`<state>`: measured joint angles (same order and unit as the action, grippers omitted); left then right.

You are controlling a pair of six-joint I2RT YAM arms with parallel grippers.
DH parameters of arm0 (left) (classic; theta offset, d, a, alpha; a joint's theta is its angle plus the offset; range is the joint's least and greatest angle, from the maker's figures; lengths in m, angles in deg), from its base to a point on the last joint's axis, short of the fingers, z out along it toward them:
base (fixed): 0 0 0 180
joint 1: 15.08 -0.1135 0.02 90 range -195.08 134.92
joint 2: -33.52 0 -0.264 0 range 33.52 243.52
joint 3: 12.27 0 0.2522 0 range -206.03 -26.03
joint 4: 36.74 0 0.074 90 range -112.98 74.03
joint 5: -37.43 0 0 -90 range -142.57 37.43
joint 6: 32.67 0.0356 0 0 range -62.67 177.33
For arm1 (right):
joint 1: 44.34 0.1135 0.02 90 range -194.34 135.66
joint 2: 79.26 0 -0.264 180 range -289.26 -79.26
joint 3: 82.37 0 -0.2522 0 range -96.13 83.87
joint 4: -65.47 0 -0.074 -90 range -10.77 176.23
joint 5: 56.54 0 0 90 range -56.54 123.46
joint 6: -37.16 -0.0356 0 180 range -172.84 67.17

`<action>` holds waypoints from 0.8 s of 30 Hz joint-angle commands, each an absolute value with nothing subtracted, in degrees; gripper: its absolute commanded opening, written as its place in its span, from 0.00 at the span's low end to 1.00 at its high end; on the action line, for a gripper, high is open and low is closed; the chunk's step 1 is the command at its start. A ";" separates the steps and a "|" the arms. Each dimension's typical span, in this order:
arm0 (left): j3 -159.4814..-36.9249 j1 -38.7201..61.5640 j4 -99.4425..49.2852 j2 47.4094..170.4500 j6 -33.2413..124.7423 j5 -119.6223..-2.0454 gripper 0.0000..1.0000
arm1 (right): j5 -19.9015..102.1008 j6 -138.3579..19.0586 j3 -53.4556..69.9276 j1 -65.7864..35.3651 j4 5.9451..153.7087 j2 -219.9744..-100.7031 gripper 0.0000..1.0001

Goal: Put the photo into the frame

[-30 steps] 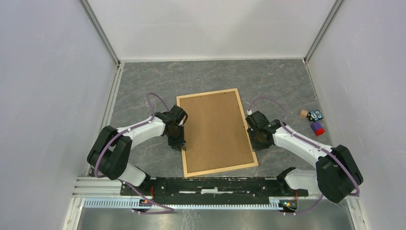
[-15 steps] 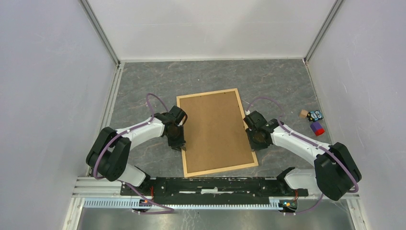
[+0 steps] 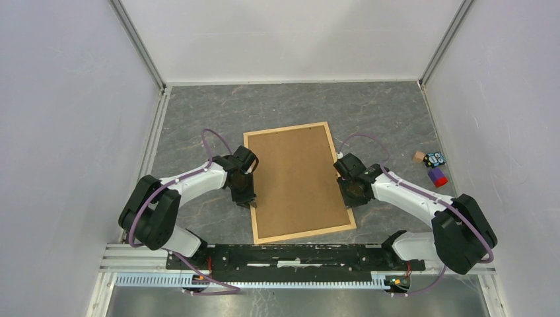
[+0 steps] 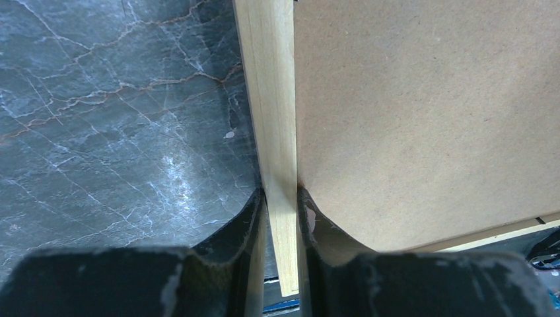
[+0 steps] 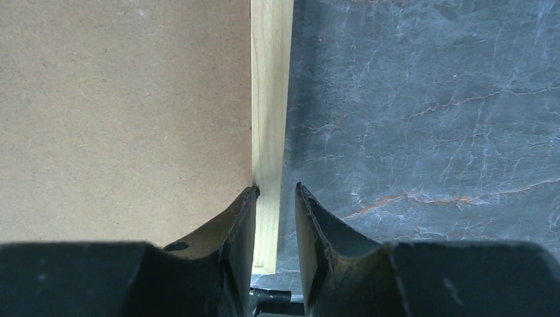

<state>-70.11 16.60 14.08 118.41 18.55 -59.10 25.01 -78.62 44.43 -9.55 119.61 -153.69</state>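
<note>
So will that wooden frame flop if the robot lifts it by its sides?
The frame has dead-straight wood strips, so it probably stays stiff. Thin strips and a flat brown board suggest it's light. The wood looks smooth, so it might slip when pinched.

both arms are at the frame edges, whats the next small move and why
Probably close the right end effector on the side strip of the frame. The left end effector pinches its strip, while the right one straddles its side with a gap at the outer finger. With both sides gripped, the frame could be lifted.
</note>
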 commanded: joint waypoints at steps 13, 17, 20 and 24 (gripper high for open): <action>-67.73 16.76 15.59 119.99 18.74 -49.92 0.02 | 19.96 -80.48 47.00 -9.43 118.75 -156.63 0.34; -67.76 16.73 15.67 120.01 18.90 -49.69 0.02 | 22.00 -79.92 48.06 -9.63 117.25 -157.09 0.33; -67.70 16.74 15.78 120.01 18.95 -49.67 0.02 | 24.00 -79.47 48.92 -9.98 116.04 -157.65 0.34; -67.77 16.74 15.83 119.87 19.10 -49.68 0.02 | 25.47 -78.95 49.41 -10.20 114.85 -157.91 0.34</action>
<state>-70.11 16.82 14.13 118.27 18.55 -58.59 26.15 -79.60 45.39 -9.64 117.40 -154.96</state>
